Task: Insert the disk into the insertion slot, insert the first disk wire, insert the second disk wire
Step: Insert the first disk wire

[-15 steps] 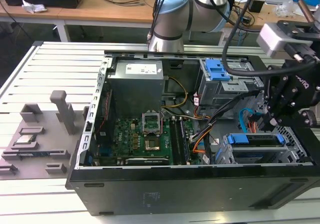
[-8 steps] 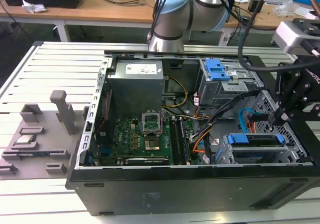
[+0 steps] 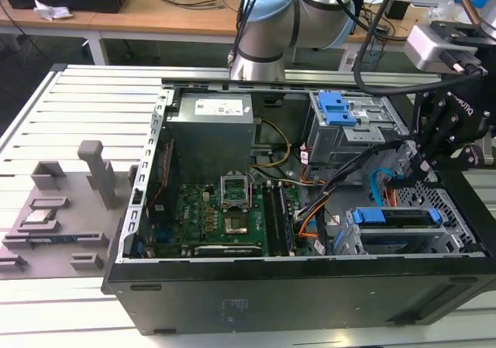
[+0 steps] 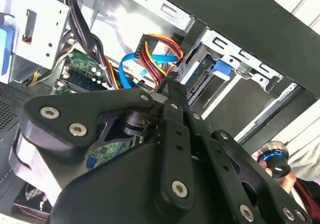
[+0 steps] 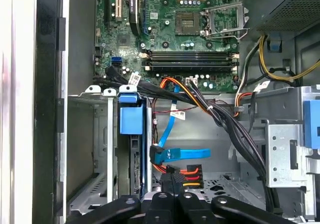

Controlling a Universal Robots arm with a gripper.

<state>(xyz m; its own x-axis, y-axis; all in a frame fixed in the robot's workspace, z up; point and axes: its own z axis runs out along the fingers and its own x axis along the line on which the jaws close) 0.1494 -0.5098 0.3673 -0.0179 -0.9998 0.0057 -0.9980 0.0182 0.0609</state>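
The disk (image 3: 395, 215), in its blue carrier, sits inside the insertion slot (image 3: 438, 243), a silver perforated cage at the case's front corner on the exterior view's right. In the first wrist view the carrier of the disk (image 5: 132, 120) stands in the insertion slot (image 5: 95, 144). Beside it hang a flat blue disk wire (image 5: 182, 154) and a black plug with red, orange and yellow wires (image 5: 186, 173). My gripper (image 5: 171, 183) is shut on that plug, a short way from the disk's end. The gripper (image 3: 422, 160) is down beside the slot. The second wrist view shows the gripper (image 4: 167, 87) shut, with the coloured wires (image 4: 156, 52) just beyond it.
A taller grey cage with blue latches (image 3: 339, 115) stands behind the slot. The power supply (image 3: 211, 131) and motherboard (image 3: 225, 216) lie to the exterior view's left, with black cable bundles (image 5: 225, 121) crossing between. Grey fixture blocks (image 3: 70, 201) lie outside the case. A hand (image 4: 280, 176) shows past the case wall.
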